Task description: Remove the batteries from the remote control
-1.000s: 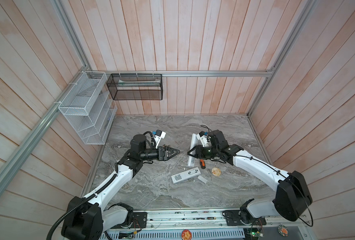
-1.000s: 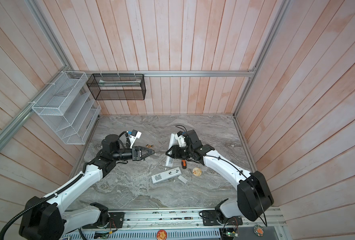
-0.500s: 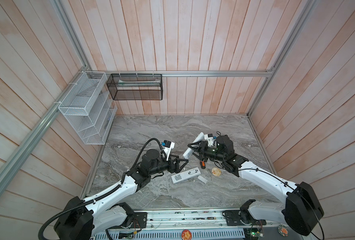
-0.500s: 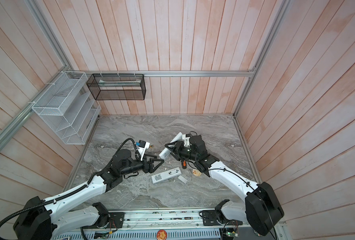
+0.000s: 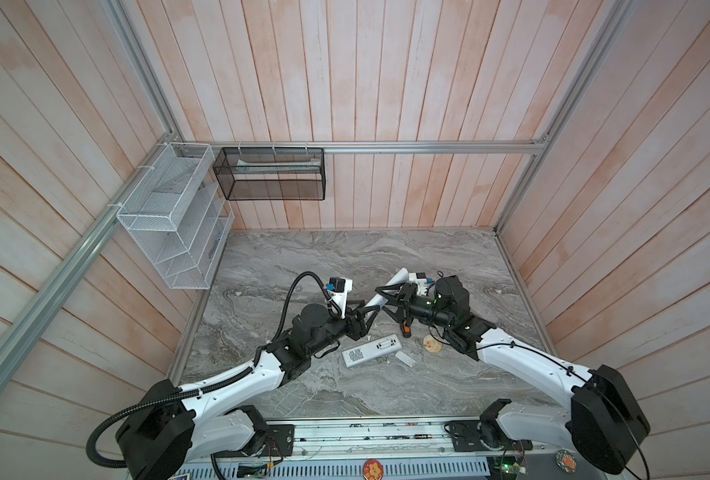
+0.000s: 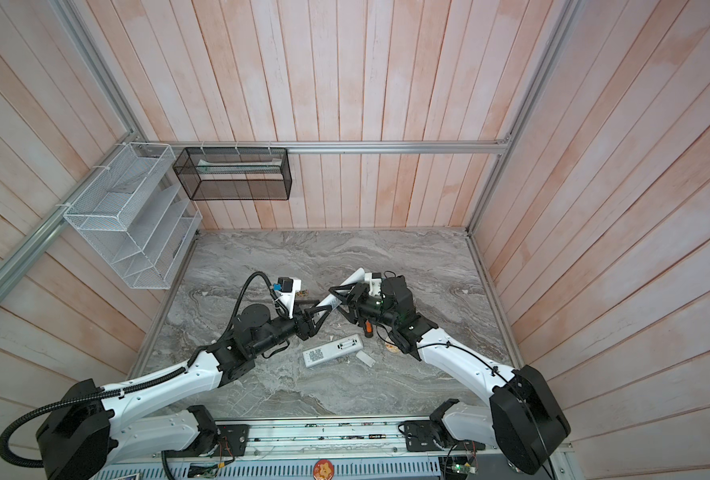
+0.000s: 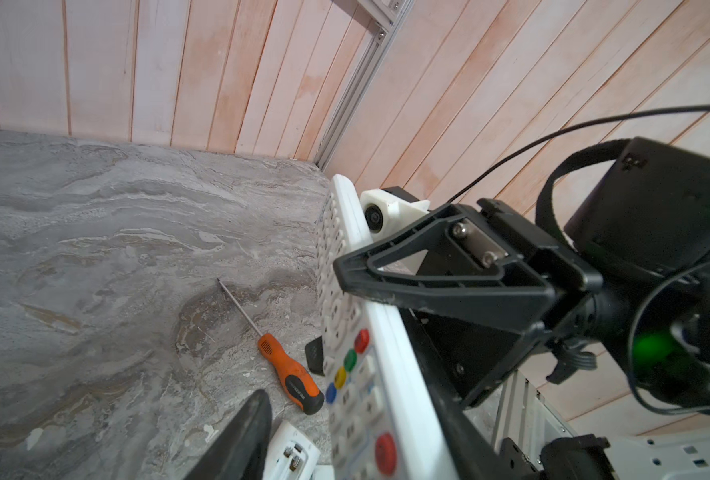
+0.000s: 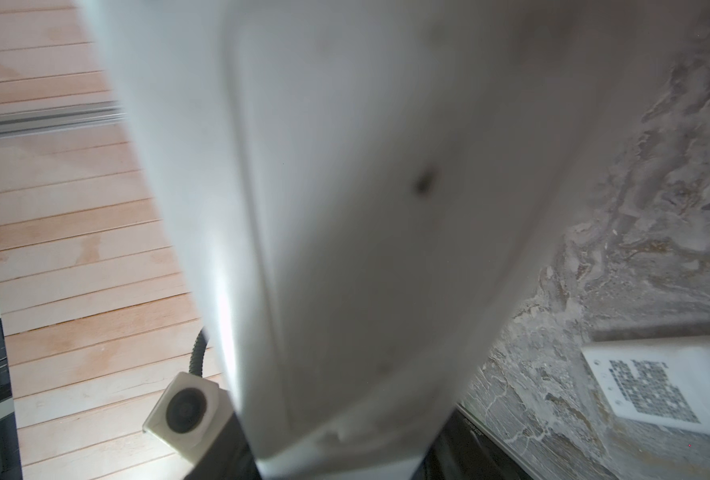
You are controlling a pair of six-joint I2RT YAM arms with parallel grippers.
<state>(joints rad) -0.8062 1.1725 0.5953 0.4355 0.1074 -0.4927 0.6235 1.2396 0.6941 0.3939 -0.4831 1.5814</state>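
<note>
The right gripper [image 5: 384, 300] was closed tight on a long white remote [image 5: 398, 277] and held it tilted in the air above the grey counter [image 5: 345, 257]. The left gripper [image 5: 366, 318] was about half open around the low end of that remote. In the left wrist view one of its fingers [image 7: 241, 436] stood a little apart from the button side, with a gap showing, so it was not squeezing yet. The back of the white remote filled the right wrist view, blurry and smooth, so the batteries could not be seen, and I cannot tell if they were inside. A second remote [image 5: 371, 352] lay flat on the counter just below the two grippers, back side up, with its battery slot open. It was too small to tell what was in the slot. A little white lid [image 5: 404, 358] lay just beside it. An orange screwdriver [image 7: 289, 374] lay near, and a round tan thing [image 5: 431, 343] sat close to the right arm
</note>
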